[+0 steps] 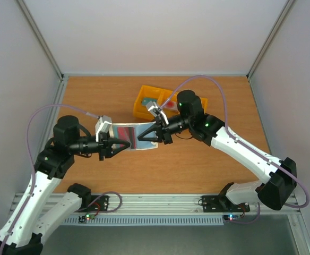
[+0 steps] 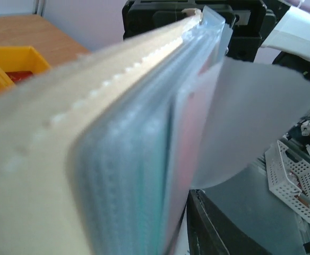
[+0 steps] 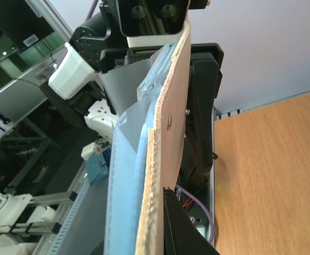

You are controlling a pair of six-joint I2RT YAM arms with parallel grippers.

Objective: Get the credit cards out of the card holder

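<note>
**Card holder hanging in mid-air between both arms, cards still inside**

So the card holder point(image 1: 129, 133) is up off the table point(image 1: 197, 164), strung out flat between the two grippers near the middle of the workspace. The right gripper point(image 1: 143, 137) is pinched down on its right-hand end. In the right wrist view the cream cover and the blue-grey sleeves run straight out from between its fingers toward the other arm.

The left gripper point(image 1: 112, 144) has the opposite end of the holder sitting between its fingers. Honestly I can't tell whether it's actually squeezing or just loosely around it, because the left wrist view is almost all holder, very close and blurry.

That close-up does show the holder edge-on, with the cream outside to the left and the translucent sleeves stacked beside it. The credit cards point(image 2: 154, 180) are tucked in the sleeves; you can see a teal edge and a pinkish one next to it. One loose grey flap point(image 2: 250, 122) fans out to the right.

Behind the holder, toward the far side of the table, sits a yellow tray point(image 1: 141, 106) with something red in one compartment.
</note>
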